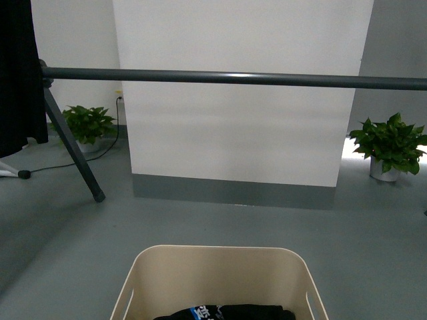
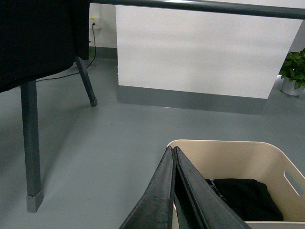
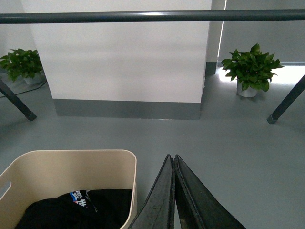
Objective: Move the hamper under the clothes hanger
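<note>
The beige hamper (image 1: 220,273) stands on the grey floor at the bottom centre of the front view, with black clothing (image 1: 227,312) inside. The clothes hanger's horizontal bar (image 1: 233,77) runs across the view beyond it, with one angled leg (image 1: 73,150) at the left. My left gripper (image 2: 172,151) is shut and empty, its tips beside the hamper's near left corner (image 2: 190,148). My right gripper (image 3: 171,158) is shut and empty, just beside the hamper's right wall (image 3: 132,181). Neither gripper shows in the front view.
A white wall panel (image 1: 240,133) with a grey base stands behind the rack. Potted plants sit at the left (image 1: 87,123) and right (image 1: 390,147). A dark garment (image 1: 20,73) hangs at the rack's left end. A black cable (image 1: 73,160) lies on the floor.
</note>
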`<control>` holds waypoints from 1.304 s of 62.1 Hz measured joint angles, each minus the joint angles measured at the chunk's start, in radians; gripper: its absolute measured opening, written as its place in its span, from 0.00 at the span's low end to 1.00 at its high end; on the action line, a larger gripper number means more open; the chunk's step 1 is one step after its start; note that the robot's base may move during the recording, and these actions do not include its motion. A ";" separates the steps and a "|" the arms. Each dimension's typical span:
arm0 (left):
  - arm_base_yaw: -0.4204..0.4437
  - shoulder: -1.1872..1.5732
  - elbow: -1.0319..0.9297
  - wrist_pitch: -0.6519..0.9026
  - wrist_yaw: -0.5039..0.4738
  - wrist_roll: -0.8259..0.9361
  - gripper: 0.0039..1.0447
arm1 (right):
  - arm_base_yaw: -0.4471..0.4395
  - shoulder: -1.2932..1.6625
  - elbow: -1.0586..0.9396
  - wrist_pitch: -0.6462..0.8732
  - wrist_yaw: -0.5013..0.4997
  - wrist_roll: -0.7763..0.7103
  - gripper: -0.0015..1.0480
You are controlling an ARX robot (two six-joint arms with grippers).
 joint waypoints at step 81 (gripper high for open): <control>0.000 -0.377 0.000 -0.382 0.000 0.000 0.07 | 0.000 -0.410 0.001 -0.413 -0.003 -0.001 0.05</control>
